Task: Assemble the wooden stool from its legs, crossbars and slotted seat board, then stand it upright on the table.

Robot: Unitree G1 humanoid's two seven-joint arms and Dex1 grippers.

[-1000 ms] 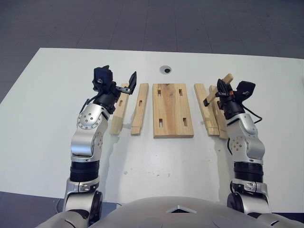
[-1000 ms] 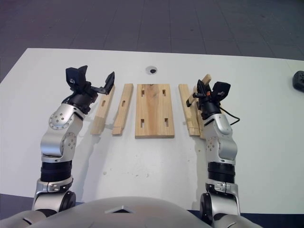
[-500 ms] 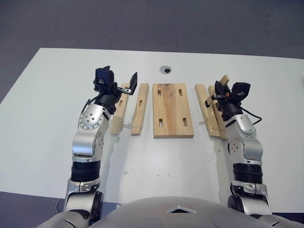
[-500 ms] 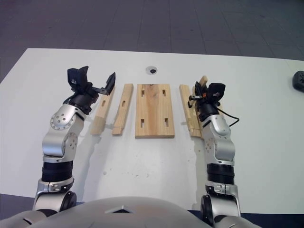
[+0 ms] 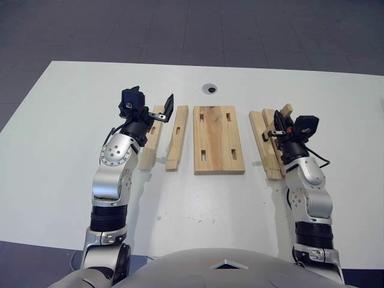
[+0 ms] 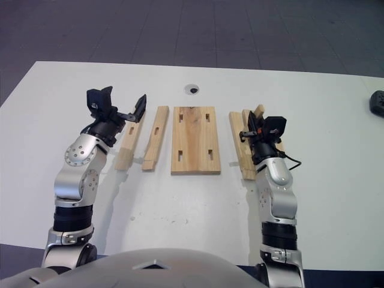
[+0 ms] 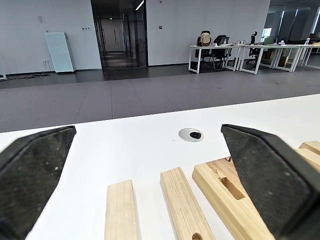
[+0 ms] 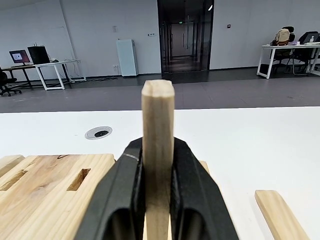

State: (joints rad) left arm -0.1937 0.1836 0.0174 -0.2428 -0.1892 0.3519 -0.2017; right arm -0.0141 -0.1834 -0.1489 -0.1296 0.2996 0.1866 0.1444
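Though the stool is nowhere near built, its parts lie in a row across the white table [image 5: 72, 120]. The slotted seat board [image 5: 218, 139] lies flat in the middle with four slots showing. A round cable grommet [image 5: 209, 88] is set in the tabletop just beyond its far end.

On the robot's left of the board lie two long wooden pieces, side by side and not touching. The inner piece [image 5: 177, 137] is near the board and the outer piece [image 5: 150, 147] lies beyond it; each has a slot cut in it. The left gripper [image 5: 150, 103] hangs above the far end of the outer piece, its jaws spread wide with nothing between them. In the left wrist view the two dark pads [image 7: 35, 170] frame the wood below.

On the robot's right of the board, the right-hand pieces [image 5: 261, 141] lie close together and run the same way as the others. The right gripper [image 5: 281, 123] sits over them, jaws pinched on a wooden stick [image 8: 158, 115]. The stick stands upright between the fingertips, its top end pointing up. I cannot tell whether it touches the pieces under it.

Near the table's right edge sits a small dark object [image 6: 377, 99], too cut off to make out
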